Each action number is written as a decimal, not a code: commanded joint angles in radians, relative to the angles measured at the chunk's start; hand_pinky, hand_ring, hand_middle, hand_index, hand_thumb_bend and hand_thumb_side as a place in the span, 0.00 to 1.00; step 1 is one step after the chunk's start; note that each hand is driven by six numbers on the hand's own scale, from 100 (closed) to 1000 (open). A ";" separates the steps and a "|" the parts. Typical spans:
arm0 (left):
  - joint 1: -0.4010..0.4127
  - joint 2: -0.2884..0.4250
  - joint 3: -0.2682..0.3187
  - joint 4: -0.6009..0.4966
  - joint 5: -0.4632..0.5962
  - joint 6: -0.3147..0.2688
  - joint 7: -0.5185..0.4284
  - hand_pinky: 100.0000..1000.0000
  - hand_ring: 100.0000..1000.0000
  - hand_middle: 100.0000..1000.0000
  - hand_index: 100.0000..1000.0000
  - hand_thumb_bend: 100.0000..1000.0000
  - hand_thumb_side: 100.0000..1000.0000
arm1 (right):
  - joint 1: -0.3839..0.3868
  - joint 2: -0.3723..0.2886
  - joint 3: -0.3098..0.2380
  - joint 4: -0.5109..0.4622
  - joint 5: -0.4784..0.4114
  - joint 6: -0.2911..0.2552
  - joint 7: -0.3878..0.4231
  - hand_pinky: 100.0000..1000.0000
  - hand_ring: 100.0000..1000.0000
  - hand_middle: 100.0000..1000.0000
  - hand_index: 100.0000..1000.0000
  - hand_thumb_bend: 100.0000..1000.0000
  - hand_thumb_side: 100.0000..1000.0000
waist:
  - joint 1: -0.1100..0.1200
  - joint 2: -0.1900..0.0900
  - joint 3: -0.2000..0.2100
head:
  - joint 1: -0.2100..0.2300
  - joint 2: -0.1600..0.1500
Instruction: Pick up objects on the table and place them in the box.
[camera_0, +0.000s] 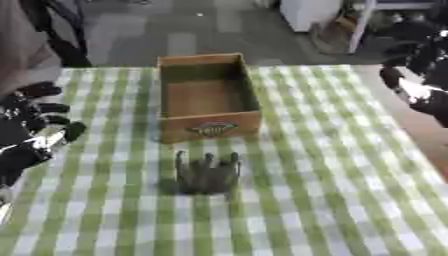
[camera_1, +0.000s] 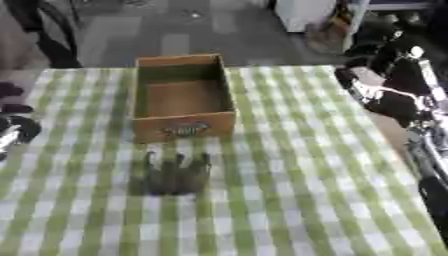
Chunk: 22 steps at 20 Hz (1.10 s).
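Note:
An open wooden box (camera_0: 208, 96) stands on the green-and-white checked tablecloth, its long side running away from me, and its inside looks bare. Just in front of it sits a small dark object (camera_0: 207, 173) with several upright prongs. My left hand (camera_0: 33, 127) hovers at the left edge of the table, fingers spread and relaxed, holding nothing. My right hand (camera_1: 385, 90) is raised over the table's right edge, level with the box; its fingers blur together and I cannot make out how they stand.
The checked table (camera_0: 332, 200) ends in a bare brown strip on the right (camera_0: 420, 130). Beyond the far edge are a grey floor, dark chair legs at the upper left and white furniture at the upper right.

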 joint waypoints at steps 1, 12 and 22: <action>-0.013 0.009 -0.004 -0.012 -0.024 -0.002 -0.011 0.57 0.61 0.70 0.77 0.70 0.05 | -0.009 -0.015 -0.003 -0.009 0.010 0.004 0.005 0.59 0.64 0.67 0.81 0.40 0.00 | 0.002 -0.010 0.001 | 0.003 -0.007; -0.012 0.004 -0.007 -0.016 -0.056 -0.008 -0.019 0.57 0.61 0.70 0.77 0.68 0.06 | -0.006 -0.013 0.004 -0.013 0.015 0.005 0.018 0.60 0.65 0.67 0.81 0.40 0.00 | 0.004 -0.009 0.002 | -0.004 -0.007; -0.010 -0.001 -0.017 -0.013 -0.059 -0.003 -0.034 0.56 0.58 0.68 0.76 0.67 0.09 | -0.069 -0.046 0.060 -0.012 0.049 0.011 0.085 0.60 0.64 0.67 0.81 0.38 0.00 | 0.003 -0.014 0.014 | -0.018 -0.001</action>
